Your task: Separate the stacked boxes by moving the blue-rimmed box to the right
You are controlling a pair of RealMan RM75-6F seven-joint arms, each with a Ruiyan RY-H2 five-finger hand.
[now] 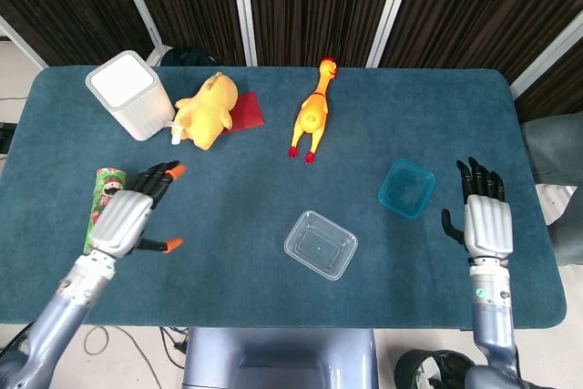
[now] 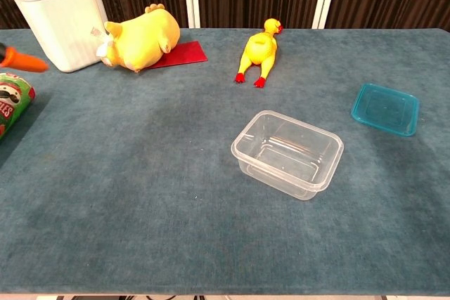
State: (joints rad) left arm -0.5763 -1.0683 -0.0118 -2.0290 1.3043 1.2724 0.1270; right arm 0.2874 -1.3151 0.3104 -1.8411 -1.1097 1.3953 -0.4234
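Note:
The blue-rimmed box lies flat on the table's right side, upright and alone. A clear plastic box sits near the table's middle front, well apart from it. My right hand hovers to the right of the blue box with its fingers spread and nothing in them. Over the left side, my left hand is also spread and empty beside a green can; only parts of its fingers show in the chest view.
A green snack can lies at the left edge. A white container, a yellow plush toy on a red cloth, and a rubber chicken line the far side.

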